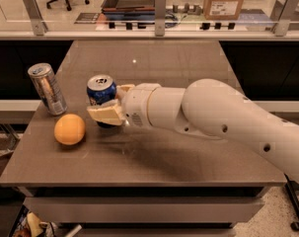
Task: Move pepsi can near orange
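The pepsi can is dark blue with a silver top and stands upright near the left middle of the brown table. My gripper reaches in from the right on a white arm and is opening around the can, with one cream finger in front of it and the other behind it. The orange lies on the table just left of and slightly nearer than the can, a short gap away.
A plain silver-grey can stands at the table's left edge, behind the orange. A glass railing with metal posts runs behind the table's far edge. The table's left and front edges drop to the floor.
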Controlling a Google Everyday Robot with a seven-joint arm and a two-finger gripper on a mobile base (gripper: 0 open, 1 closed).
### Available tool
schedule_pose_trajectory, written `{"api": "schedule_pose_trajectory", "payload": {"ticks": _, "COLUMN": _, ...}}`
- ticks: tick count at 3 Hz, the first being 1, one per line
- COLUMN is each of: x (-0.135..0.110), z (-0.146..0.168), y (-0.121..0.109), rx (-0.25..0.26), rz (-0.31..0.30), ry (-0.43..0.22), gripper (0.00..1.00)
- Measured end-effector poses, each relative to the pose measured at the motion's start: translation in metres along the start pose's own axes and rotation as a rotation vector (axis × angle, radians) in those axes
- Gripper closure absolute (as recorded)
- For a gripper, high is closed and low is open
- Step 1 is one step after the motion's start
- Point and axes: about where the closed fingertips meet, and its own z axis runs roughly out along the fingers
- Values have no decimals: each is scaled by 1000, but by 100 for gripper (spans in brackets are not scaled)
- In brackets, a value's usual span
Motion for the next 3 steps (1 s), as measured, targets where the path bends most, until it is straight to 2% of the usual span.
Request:
{"api": "schedule_pose_trajectory", "payload": {"ticks": 1, "x": -1, "z": 1, "y": 2, "rx": -2, "rz": -3, "ry": 0, "gripper": 13}}
{"api": "schedule_pose_trajectory", "payload": {"ticks": 2, "x": -2, "z": 2, "y": 3, "rx": -4, "rz": -6, "ry": 1, "gripper": 0}}
{"api": "schedule_pose_trajectory", "payload": {"ticks": 3, "x": -2, "z": 2, "y": 3, "rx": -4, "rz": -6, "ry": 1, "gripper": 0}}
